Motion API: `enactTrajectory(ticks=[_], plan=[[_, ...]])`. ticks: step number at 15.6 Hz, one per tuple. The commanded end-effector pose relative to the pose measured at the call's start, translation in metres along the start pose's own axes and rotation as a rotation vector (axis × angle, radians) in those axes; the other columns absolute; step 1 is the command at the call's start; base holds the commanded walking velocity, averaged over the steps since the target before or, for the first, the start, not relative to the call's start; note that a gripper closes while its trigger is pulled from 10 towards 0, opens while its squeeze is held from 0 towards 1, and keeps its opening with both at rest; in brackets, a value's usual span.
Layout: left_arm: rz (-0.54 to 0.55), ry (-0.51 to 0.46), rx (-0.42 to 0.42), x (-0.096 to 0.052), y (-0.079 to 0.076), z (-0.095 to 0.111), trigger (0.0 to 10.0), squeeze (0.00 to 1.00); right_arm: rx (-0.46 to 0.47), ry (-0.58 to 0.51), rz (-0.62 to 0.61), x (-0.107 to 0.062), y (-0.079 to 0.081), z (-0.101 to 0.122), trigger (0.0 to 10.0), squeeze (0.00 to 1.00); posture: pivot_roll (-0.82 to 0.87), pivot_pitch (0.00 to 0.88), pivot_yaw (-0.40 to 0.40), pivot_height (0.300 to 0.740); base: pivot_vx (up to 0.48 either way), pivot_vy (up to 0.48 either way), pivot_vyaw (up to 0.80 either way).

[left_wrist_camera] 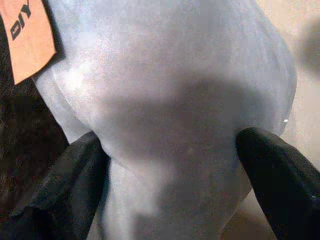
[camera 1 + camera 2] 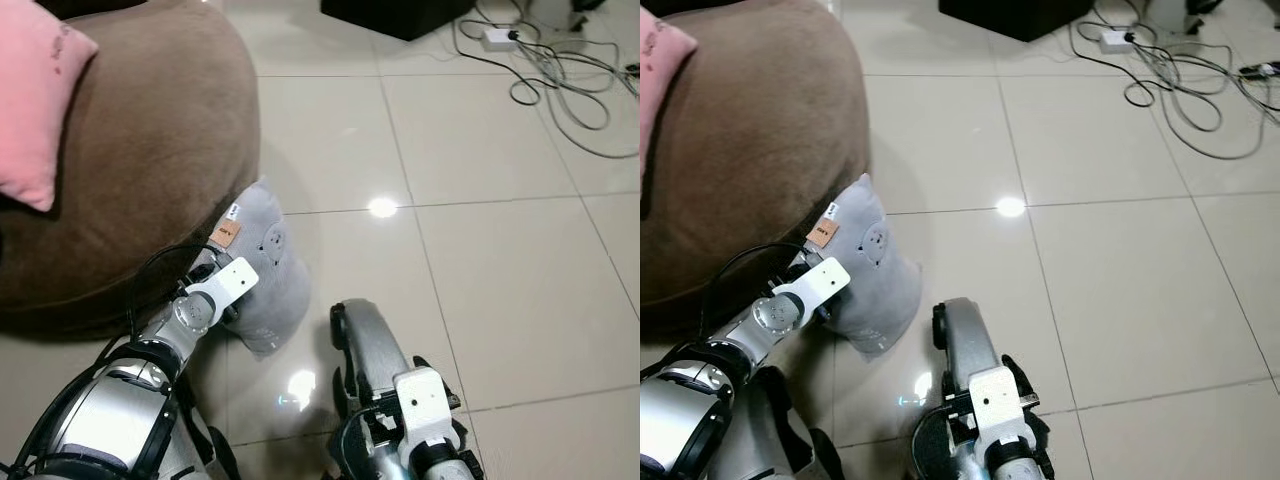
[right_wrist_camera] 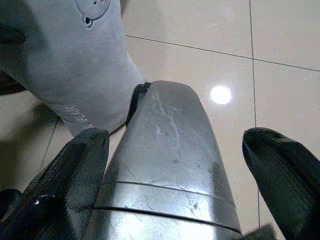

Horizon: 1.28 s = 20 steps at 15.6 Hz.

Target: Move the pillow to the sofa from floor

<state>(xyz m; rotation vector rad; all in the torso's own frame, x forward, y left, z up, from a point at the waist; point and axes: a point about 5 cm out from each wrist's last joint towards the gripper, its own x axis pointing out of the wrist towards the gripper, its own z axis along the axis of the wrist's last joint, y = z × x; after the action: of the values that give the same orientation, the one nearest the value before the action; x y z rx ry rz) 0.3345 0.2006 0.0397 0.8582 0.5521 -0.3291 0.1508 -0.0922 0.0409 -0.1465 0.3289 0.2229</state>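
Pillow (image 2: 265, 270) sits on the floor (image 2: 480, 250) against the sofa (image 2: 150, 150), left gripper (image 1: 170, 165) open around it, not yet lifted; right gripper (image 3: 175, 150) hangs open.

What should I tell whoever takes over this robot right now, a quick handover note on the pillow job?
Left gripper: at the grey pillow, fingers on either side of it and pressing into the fabric; still open, no grip yet.
Right gripper: open, holding nothing, low over the tile floor beside the pillow.
Pillow: on the floor, leaning against the brown sofa; orange tag near its top.
A pink cushion already lies on the sofa.
Done: reach.
Left: grasp and lift the pillow, carry it up onto the sofa, release.
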Motion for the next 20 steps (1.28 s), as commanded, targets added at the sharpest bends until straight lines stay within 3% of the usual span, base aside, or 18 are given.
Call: enactTrajectory(ticks=[1, 3, 4, 10, 16, 20], plan=[[-0.04, 0.012, -0.028, 0.0, -0.012, -0.005, 0.0, 0.0, -0.01, 0.148, -0.008, -0.012, -0.004, -0.028, 10.0, 0.0, -0.47, 0.344, -0.096, 0.533, 0.0, 0.0, 0.0], [-0.038, 0.005, -0.048, 0.0, -0.011, -0.004, 0.0, 0.0, -0.01, 0.148, -0.005, -0.012, -0.004, -0.029, 10.0, 0.0, -0.46, 0.345, -0.096, 0.533, 0.0, 0.0, 0.0], [-0.022, -0.009, -0.118, 0.0, -0.007, -0.004, 0.0, 0.0, -0.009, 0.149, 0.003, -0.013, -0.004, -0.029, 10.0, 0.0, -0.45, 0.344, -0.096, 0.533, 0.0, 0.0, 0.0], [0.012, 0.0, -0.293, -0.002, -0.007, -0.012, 0.0, 0.0, -0.015, 0.154, 0.016, -0.015, -0.006, -0.03, 10.0, 0.0, -0.45, 0.337, -0.11, 0.533, 0.0, 0.0, 0.0], [0.001, -0.012, -0.324, -0.002, -0.011, -0.013, 0.0, 0.0, -0.022, 0.157, 0.03, -0.017, -0.008, -0.031, 10.0, 0.0, -0.45, 0.336, -0.124, 0.533, 0.0, 0.0, 0.0], [-0.015, -0.051, -0.424, -0.001, -0.017, -0.007, 0.0, 0.0, -0.021, 0.157, 0.034, -0.016, -0.009, -0.03, 10.0, 0.0, -0.44, 0.336, -0.123, 0.533, 0.0, 0.0, 0.0]])
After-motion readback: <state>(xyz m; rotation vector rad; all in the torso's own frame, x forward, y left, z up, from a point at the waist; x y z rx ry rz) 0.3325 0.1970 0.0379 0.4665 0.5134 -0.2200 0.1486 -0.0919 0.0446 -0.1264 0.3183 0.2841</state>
